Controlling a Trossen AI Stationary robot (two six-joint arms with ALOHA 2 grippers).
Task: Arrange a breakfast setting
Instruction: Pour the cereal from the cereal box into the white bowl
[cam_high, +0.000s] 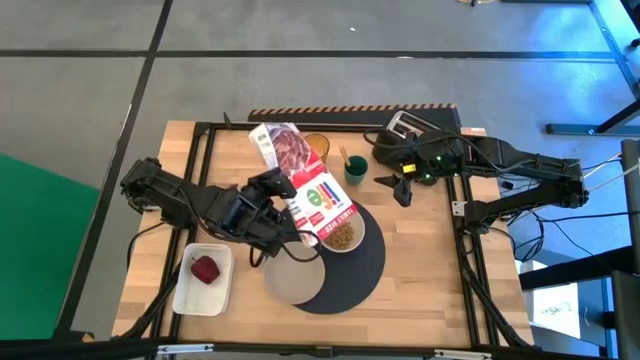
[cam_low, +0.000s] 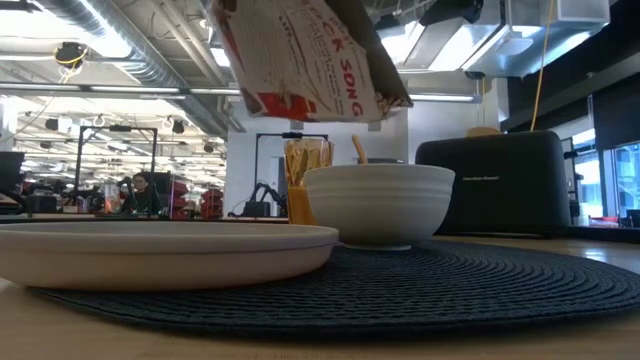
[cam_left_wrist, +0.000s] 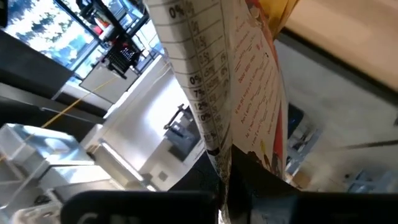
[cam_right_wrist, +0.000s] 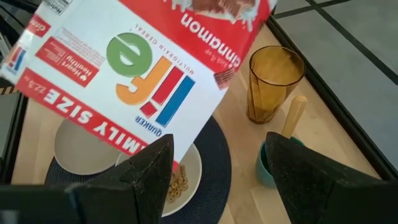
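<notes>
Breakfast setting, mid-desk: one round dark grey mat (cam_high: 340, 262) carrying one small white bowl (cam_high: 343, 236) on its far part and one flat white plate (cam_high: 293, 280) overlapping its left edge. Bowl contents: brown cereal rings. Plate: bare.

One amber tumbler (cam_right_wrist: 273, 83) stands off the mat toward the desk's far edge; contents cannot be told. Just beside it, one teal cup (cam_high: 356, 170) with a pale stick-like handle (cam_right_wrist: 293, 116) upright in it.

One cereal box (cam_high: 305, 182), tilted mouth-down above the bowl, clamped in the left gripper (cam_high: 268, 212).

One white rectangular tray (cam_high: 204, 279) at the near-left corner, holding one red item (cam_high: 205, 269).

One black toaster (cam_low: 492, 183) at the far edge, right of centre.

Right gripper (cam_high: 402, 187): fingers part open, holding nothing, hovering near the teal cup
</notes>
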